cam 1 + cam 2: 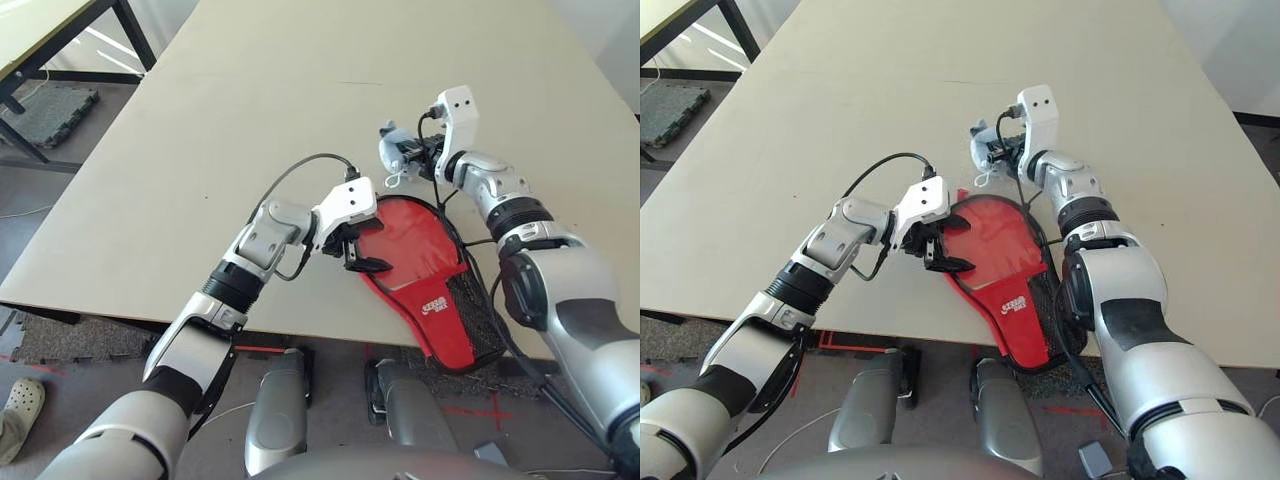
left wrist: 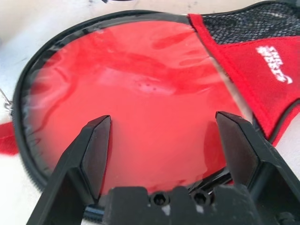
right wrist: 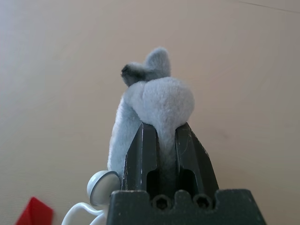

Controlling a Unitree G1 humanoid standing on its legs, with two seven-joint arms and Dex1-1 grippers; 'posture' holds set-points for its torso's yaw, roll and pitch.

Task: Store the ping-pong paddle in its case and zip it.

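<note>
**Red case, grey plush, pale table**

The case (image 1: pixel 425 270) near the table's front edge is bright red, rimmed by a black zipper edge. Its narrow end carries a black mesh pocket and a small white logo. The round face has a glossy sheen over the red.

The plush lump (image 3: pixel 150 108) is pale grey and fuzzy, with a darker grey tip, and has a white cord with a white round bead.

The table (image 1: pixel 300 90) is plain beige.

Both arms are silver with white wrist housings, black fingers (image 2: pixel 93 150) and black cables.
</note>
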